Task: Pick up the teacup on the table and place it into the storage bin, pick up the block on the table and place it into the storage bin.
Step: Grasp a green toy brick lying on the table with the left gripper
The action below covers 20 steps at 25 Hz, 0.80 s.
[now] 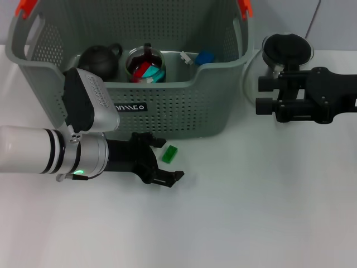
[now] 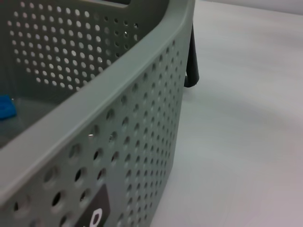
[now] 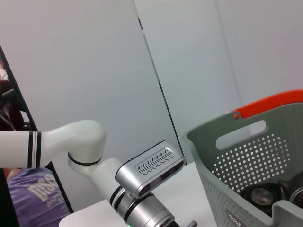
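Head view: grey storage bin (image 1: 184, 114) at 12 o'clock on the white worktop (image 1: 251, 212), holding a dark teapot-like vessel (image 1: 100, 60), a steel cup (image 1: 146, 66) and a small blue piece (image 1: 204, 57). Green block (image 1: 169, 154) lying just at 6 o'clock of the bin's front wall. Left gripper (image 1: 165, 160) spread open around the block, gripping nothing. Right gripper (image 1: 264, 94) at 3 o'clock of the bin, parked, apparently open and empty, beside a glass pitcher (image 1: 287, 49).

Left wrist view: perforated bin wall with black label.

Right wrist view: left arm and orange-handled bin rim.
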### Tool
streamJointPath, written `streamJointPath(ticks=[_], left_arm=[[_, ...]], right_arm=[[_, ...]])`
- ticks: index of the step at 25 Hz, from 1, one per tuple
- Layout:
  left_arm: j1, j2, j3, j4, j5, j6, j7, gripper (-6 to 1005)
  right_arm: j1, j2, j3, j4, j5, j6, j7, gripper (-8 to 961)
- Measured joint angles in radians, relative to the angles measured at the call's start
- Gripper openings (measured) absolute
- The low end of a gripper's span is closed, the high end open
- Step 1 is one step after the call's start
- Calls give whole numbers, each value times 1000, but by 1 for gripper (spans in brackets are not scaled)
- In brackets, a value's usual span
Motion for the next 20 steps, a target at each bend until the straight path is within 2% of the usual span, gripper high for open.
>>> streamJointPath(ticks=[5,11,12,13,15,18,20], left_arm=[[0,0,1,2,0,-2,0,948],[0,6,1,-9,13,64,-25,948],[1,10,0,-20,21,101,-37,948],[26,28,-23,-87,37,246,-79,948],[46,39,-49,-128,36,307,-96,948],[77,57,-136,-187,32,445,-107,947],[90,79,-215,-202,34,574,-102,947]], right_arm=[[2,1,-5,0,0,-1,-1,685],[3,1,-14,0,-7,-14,-1,685],[3,0,-18,0,-8,-14,0,685],[2,0,-27,0,-9,-14,2,685],[2,-1,-50,0,-9,-11,8,686],[8,2,-97,0,-13,11,13,686],[17,9,-129,0,-25,34,20,686]])
